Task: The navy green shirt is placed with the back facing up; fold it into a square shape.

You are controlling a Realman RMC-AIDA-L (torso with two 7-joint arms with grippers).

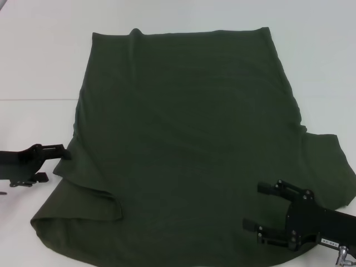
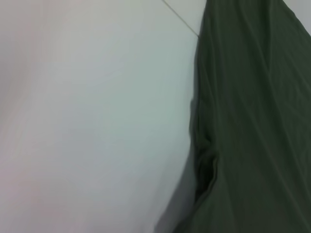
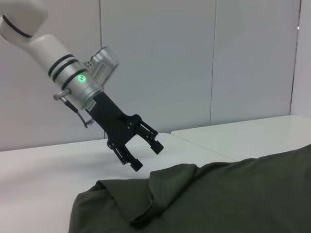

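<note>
**Sleeve folded on one side, the rest left to do**

Left end effector (image 1: 65,151) hovers with fingers spread at the left edge of the navy green shirt (image 1: 189,139), gripping nothing. My right end effector (image 1: 261,206) hangs wide and empty above the shirt's near right part. Outward, the shirt lies back up across the white worktop (image 1: 39,67). By my reckoning the left sleeve is tucked over; the right sleeve (image 1: 328,167) still sticks out, and squaring the body remains.
</note>
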